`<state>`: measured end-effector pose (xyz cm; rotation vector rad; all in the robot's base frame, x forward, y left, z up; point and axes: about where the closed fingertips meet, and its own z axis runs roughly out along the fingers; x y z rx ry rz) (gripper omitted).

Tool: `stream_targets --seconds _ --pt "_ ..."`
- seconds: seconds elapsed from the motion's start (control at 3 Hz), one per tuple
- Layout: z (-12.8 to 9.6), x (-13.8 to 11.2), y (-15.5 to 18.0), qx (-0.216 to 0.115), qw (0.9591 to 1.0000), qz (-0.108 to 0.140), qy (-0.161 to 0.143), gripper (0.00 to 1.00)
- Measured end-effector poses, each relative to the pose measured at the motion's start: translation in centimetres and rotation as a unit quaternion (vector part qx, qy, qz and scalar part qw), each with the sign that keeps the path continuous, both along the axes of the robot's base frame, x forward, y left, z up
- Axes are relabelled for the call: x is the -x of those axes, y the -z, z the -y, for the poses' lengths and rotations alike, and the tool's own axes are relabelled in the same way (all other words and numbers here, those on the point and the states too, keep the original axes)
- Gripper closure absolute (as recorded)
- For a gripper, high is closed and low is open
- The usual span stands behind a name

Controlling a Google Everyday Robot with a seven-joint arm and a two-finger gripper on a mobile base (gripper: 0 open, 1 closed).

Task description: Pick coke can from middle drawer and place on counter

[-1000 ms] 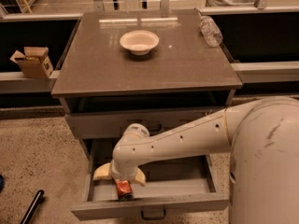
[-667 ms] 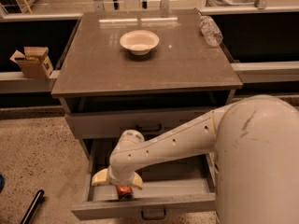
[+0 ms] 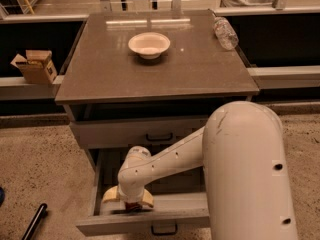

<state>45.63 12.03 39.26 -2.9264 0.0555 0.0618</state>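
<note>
Counter waits above; down in the middle drawer our gripper sits straight over the coke can, we haven't clamped it yet.

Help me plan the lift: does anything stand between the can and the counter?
The gripper is down in the open drawer at the can. Between can and counter sit the upper drawer front and the counter's overhanging edge. The bowl and bottle sit farther back.
</note>
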Motion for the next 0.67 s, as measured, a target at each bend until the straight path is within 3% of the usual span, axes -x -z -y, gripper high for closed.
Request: stream_targets --seconds 0.33,0.67 --pt "0.09 -0.37 1.48 -0.001 1.0000 -0.002 -0.005 0.18" --pt "0.24 -0.08 1.38 -0.040 0.9992 0.000 -0.003 0.42"
